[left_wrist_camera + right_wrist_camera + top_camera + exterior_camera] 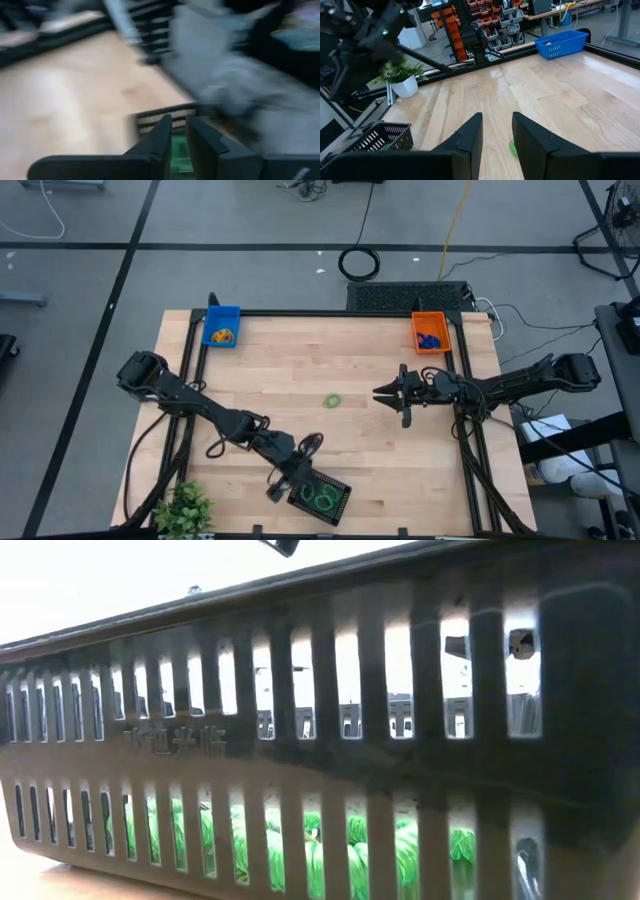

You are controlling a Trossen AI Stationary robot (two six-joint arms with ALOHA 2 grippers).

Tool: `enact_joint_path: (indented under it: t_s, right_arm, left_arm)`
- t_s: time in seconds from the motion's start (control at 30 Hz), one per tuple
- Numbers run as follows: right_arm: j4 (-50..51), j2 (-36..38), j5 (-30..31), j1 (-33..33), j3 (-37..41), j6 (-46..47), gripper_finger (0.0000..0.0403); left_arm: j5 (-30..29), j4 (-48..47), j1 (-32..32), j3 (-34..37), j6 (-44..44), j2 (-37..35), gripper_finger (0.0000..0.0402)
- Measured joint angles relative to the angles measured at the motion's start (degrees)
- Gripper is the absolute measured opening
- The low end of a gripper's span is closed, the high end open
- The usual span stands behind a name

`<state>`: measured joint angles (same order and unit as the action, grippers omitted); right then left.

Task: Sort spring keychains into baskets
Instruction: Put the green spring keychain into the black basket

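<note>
L to R, high view. Blue basket (221,326) at far-left corner of table (300,370), yellow keychain (222,335) in it.

L gripper (289,480) was raised at near edge, tips well above the rim of the black basket (320,498). Green coils (318,499) lay inside that basket, also seen through its slots in the low view (300,850). L wrist view smeared: fingers (160,142) stood a narrow gap apart, green showing beyond the tips. Nothing seen pinched between them, but can't tell for sure.

Loose green keychain (332,400) lay mid-table, alone. It sat well apart from the L fingers, near the R ones and just ahead of their tips.

R gripper (385,393) hovered over table centre-right, pointed at that green loop. R wrist view: fingers (470,135) part open, moderate gap, empty; green loop (512,146) showed in the gap past the tips.

Orange basket (430,332) at far-right corner, blue keychains (430,340) in it.

Risks, as judged:
- L fingers well above black basket; a descent could snag the rim, tip the basket and spill the coils.
- R gap looked narrow for the loop; tips could push it along the wood, not straddle it.
- Green belongs on L side; R carrying it across could crowd the L arm.
</note>
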<state>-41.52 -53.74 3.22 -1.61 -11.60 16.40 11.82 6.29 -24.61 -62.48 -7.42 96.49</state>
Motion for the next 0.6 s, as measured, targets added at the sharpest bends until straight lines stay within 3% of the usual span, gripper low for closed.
enact_joint_path:
  t_s: [0.17, 0.27, 0.47, 0.6]
  right_arm:
    - [0.0, 0.0, 0.0, 0.0, 0.0, 0.0, 0.0091]
    - [0.0, 0.0, 0.0, 0.0, 0.0, 0.0, 0.0091]
    - [-0.3, 0.0, 0.0, 0.0, 0.0, 0.0, 0.0091]
    - [-0.3, 0.0, 0.0, 0.0, 0.0, 0.0, 0.0091]
  left_arm:
    - [-23.9, -0.4, 3.6, 0.0, 1.8, 0.0, 0.0063]
    - [-31.7, -2.4, 7.7, 0.0, 7.6, 0.8, 0.0063]
    - [-27.0, -5.2, 16.5, 0.2, 16.5, 3.2, 0.0065]
    - [-23.6, -6.2, 21.4, 0.2, 20.6, 7.8, 0.0096]
